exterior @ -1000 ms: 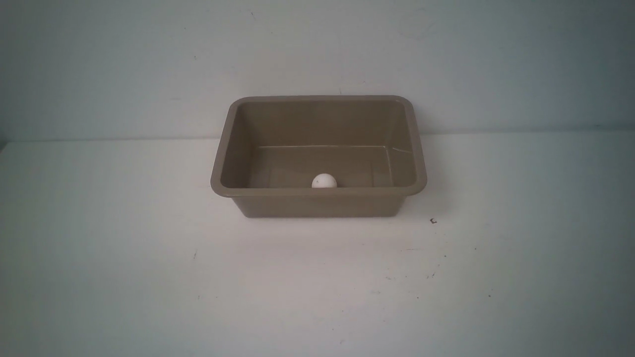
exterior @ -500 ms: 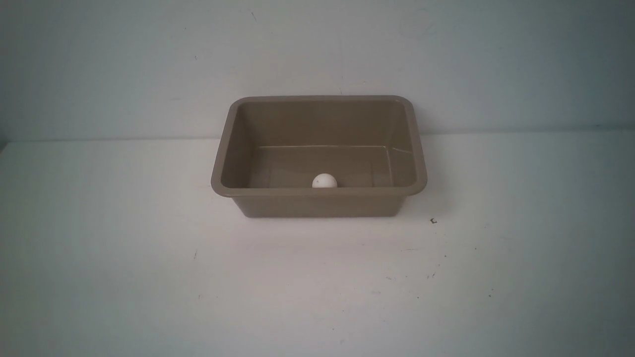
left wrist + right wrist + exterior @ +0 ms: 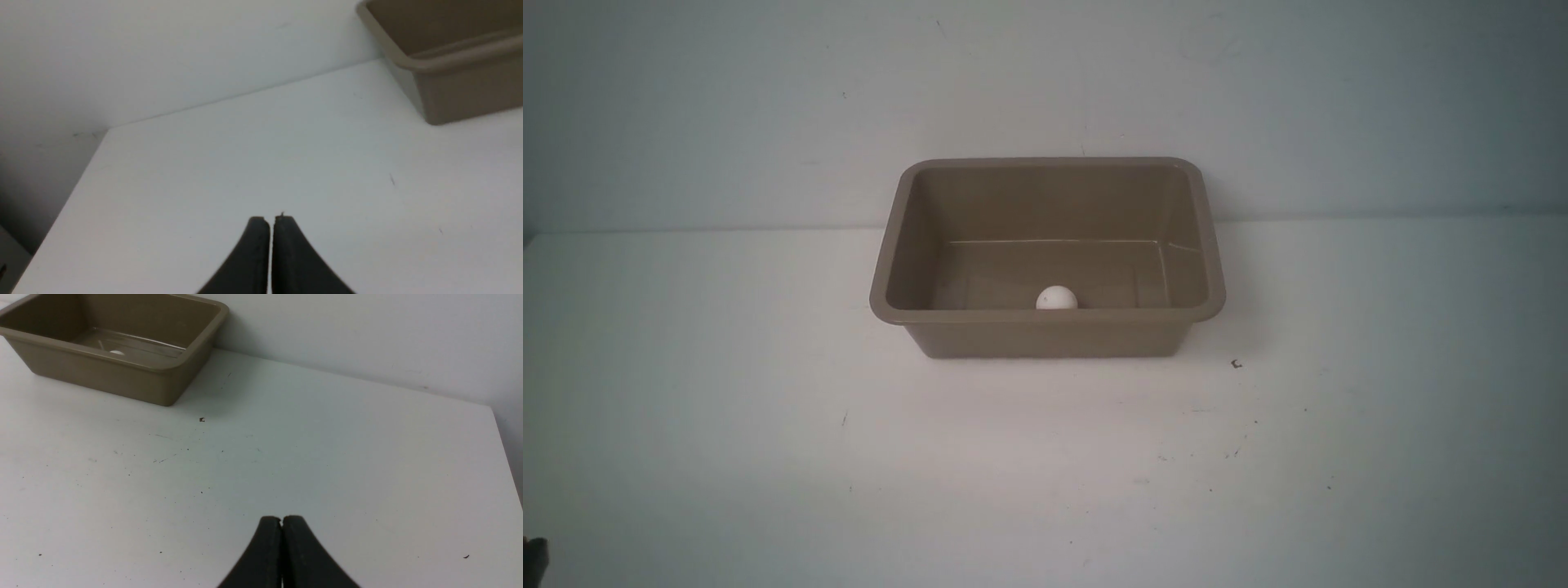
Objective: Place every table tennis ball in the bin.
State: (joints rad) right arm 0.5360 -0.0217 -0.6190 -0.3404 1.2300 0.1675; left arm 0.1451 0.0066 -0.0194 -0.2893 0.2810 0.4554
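Front view shows one ball [image 3: 1057,298] lying in the bin [image 3: 1045,314] by its near wall; a second is nowhere visible, perhaps hidden there. Left pincer [image 3: 271,218] and right pincer [image 3: 282,518] are clenched empty over bare worktop [image 3: 727,408]. Likely finished.

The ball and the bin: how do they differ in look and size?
The ball is white and round; the bin is grey-brown and rectangular. The ball is far smaller than the bin and lies inside it by the near wall, while the bin stands open on the table. Both look plain and smooth.
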